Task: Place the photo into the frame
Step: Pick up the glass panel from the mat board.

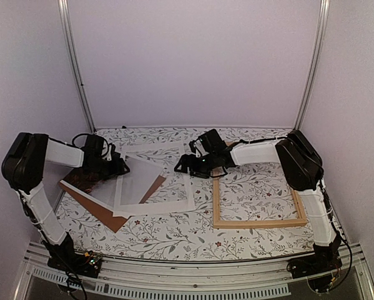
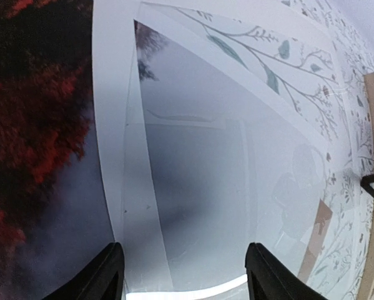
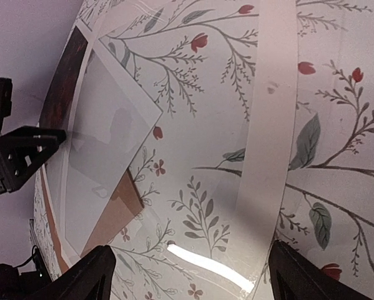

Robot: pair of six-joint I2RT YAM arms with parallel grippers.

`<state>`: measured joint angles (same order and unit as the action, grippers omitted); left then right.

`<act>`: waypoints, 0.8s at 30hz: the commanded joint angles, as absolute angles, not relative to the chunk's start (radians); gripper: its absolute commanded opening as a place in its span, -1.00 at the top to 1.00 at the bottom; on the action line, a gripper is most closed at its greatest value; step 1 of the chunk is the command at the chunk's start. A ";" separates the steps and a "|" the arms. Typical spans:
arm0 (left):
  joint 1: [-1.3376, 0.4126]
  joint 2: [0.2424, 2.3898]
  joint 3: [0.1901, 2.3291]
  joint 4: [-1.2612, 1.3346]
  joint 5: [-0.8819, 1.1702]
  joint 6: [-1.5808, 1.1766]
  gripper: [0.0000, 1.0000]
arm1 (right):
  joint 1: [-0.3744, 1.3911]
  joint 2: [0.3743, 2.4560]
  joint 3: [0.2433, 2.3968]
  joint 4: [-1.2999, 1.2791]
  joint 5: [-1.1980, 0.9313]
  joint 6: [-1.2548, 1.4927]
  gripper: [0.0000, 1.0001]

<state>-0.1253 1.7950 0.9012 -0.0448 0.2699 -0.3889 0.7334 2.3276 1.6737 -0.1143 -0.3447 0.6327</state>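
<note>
The left gripper [image 2: 184,250] hangs with jaws spread, gripping nothing, above a clear pane [image 2: 199,156] and white mat [image 2: 112,125]. The photo [image 2: 37,125] lies just to its left, partly covered, askew on the bench [image 1: 174,234]. The right gripper [image 3: 190,253], likewise released, is nearer the frame [image 1: 258,222]. No writing is readable.

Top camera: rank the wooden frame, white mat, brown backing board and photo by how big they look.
1. the frame: largest outline.
2. white mat: somewhat smaller.
3. brown backing board and the photo: both are mostly covered by other sheets and only parts show, so they are not ranked against each other.
</note>
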 commanded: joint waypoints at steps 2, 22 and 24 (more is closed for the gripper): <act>-0.181 1.666 0.760 0.037 0.396 -0.482 -0.30 | 0.694 2.388 1.661 -0.238 -0.244 0.664 -0.79; -0.126 1.813 0.968 -0.143 0.405 -0.534 -0.69 | 0.638 2.479 1.798 -0.384 -0.331 0.600 -0.77; -0.124 1.822 0.988 -0.196 0.412 -0.529 -0.69 | 0.633 2.479 1.799 -0.406 -0.362 0.583 -0.78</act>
